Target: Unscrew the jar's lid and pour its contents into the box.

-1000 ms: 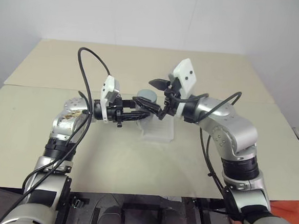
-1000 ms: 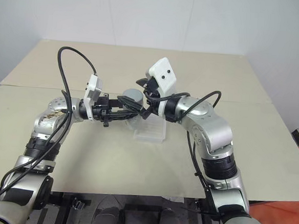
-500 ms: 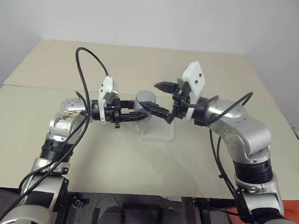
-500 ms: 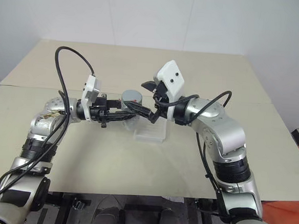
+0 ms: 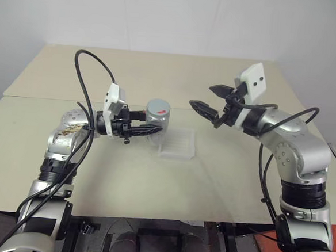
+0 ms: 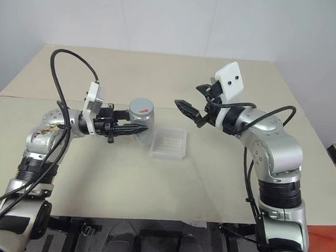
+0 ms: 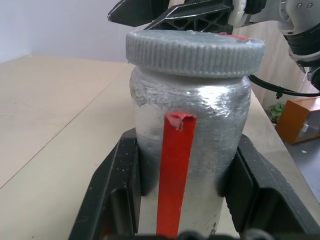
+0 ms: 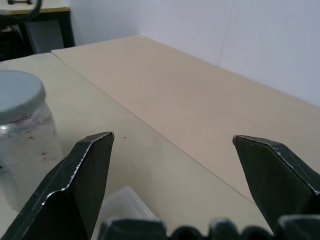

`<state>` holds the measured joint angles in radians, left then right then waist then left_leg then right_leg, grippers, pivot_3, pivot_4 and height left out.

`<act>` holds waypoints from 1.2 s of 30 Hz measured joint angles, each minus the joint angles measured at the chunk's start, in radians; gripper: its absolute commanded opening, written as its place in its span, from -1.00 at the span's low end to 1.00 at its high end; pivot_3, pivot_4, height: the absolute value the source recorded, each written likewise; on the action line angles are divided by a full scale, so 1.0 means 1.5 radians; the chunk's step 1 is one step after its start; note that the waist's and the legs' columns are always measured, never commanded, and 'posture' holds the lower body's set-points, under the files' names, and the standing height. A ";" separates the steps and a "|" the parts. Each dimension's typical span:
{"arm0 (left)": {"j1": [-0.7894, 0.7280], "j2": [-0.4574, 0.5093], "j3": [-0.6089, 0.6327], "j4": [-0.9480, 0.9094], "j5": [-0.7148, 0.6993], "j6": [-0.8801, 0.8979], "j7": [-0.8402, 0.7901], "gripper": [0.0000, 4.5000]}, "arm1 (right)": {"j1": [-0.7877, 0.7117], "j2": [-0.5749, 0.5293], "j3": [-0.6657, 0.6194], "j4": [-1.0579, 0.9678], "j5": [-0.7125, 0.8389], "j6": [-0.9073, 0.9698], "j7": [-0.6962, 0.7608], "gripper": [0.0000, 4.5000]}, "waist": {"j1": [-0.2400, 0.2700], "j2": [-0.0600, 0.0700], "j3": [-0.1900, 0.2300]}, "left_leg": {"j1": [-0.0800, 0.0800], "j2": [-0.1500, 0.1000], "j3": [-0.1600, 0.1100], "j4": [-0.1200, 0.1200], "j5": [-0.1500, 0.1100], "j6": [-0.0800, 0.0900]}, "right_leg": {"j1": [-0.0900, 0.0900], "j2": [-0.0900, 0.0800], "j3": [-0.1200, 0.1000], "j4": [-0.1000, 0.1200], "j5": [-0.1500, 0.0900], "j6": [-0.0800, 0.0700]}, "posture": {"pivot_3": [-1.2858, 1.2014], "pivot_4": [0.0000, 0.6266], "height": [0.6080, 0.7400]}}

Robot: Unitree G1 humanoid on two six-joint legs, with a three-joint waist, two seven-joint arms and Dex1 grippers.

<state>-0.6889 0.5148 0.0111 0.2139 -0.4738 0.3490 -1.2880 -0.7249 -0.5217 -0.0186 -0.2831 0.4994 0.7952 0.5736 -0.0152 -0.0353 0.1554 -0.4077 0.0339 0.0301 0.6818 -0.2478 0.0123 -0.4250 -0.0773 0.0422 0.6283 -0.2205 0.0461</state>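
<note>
See-through and scuffed, with a red strip down its side, the small cylindrical jar stands upright between the two black fingers of the left gripper, which are pressed against its lower body from either side. Its round, ribbed grey lid, marked with a small red patch on top, is on and looks fully seated. The jar sits just beside the shallow clear plastic box, on the side toward the robot's left, over the pale beige table.

The right gripper hangs well apart from the jar, out to the robot's right and somewhat higher than the lid, its two black fingers spread wide with nothing between them. They point roughly level toward the jar.

The jar's long axis runs vertical, so the lid faces up, while the open gripper faces it from the side. To unscrew it, the right gripper likely has to travel toward the robot's left and straddle the lid's rim.
</note>
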 measured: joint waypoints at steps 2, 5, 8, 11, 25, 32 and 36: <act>0.000 -0.006 0.001 0.001 0.000 -0.001 0.007 -0.17 | -0.006 0.008 0.001 -0.018 0.019 0.001 0.011 0.99 | 0.000 0.000 0.000 | 0.000 0.000 0.000 0.000 0.000 0.000 | 0.000 0.000 0.000 0.000 0.000 0.000 | 0.03 -0.52 1.00; 0.000 -0.018 0.001 0.006 0.000 -0.002 0.015 -0.17 | -0.019 0.030 0.011 -0.043 0.040 0.001 0.022 0.99 | 0.000 0.000 0.000 | 0.000 0.000 0.000 0.000 0.000 0.000 | 0.000 0.000 0.000 0.000 0.000 0.000 | 0.03 -0.52 1.00; -0.001 -0.031 0.000 0.012 0.000 -0.002 0.021 -0.17 | -0.039 0.049 0.035 -0.052 0.049 0.001 0.028 0.99 | 0.000 0.000 0.000 | 0.000 0.000 0.000 0.000 0.000 0.000 | 0.000 0.000 0.000 0.000 0.000 0.000 | 0.03 -0.52 1.00; -0.004 -0.036 0.000 0.015 0.001 -0.003 0.021 -0.17 | -0.053 0.062 0.069 -0.036 0.039 0.000 0.036 0.99 | 0.000 0.000 0.000 | 0.000 0.000 0.000 0.000 0.000 0.000 | 0.000 0.000 0.000 0.000 0.000 0.000 | 0.03 -0.52 1.00; -0.018 -0.038 -0.004 0.026 0.001 -0.012 0.022 -0.17 | -0.094 0.109 0.112 0.078 -0.023 -0.045 0.059 0.99 | 0.000 0.000 0.000 | 0.000 0.000 0.000 0.000 0.000 0.000 | 0.000 0.000 0.000 0.001 0.000 0.000 | 0.03 -0.52 1.00; -0.008 -0.020 -0.003 0.026 0.001 -0.007 0.029 -0.17 | -0.081 0.081 0.111 0.075 -0.021 -0.050 0.084 0.99 | 0.000 0.000 0.000 | 0.000 0.000 0.000 0.000 0.000 0.000 | 0.000 0.000 0.000 0.001 0.000 0.000 | 0.03 -0.52 1.00; -0.006 -0.015 -0.003 0.026 0.001 -0.004 0.031 -0.17 | -0.073 0.065 0.107 0.067 -0.011 -0.050 0.091 0.99 | 0.000 0.000 0.000 | 0.000 0.000 0.000 0.000 0.000 0.000 | 0.000 0.000 0.000 0.001 0.000 0.000 | 0.03 -0.52 1.00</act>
<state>-0.6986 0.4920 0.0062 0.2521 -0.4725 0.3431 -1.2419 -0.8338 -0.4249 0.1416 -0.1823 0.4832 0.7203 0.7107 -0.0152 -0.0352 0.1554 -0.4073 0.0339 0.0300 0.6819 -0.2477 0.0122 -0.4250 -0.0772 0.0419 0.6295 -0.2205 0.0460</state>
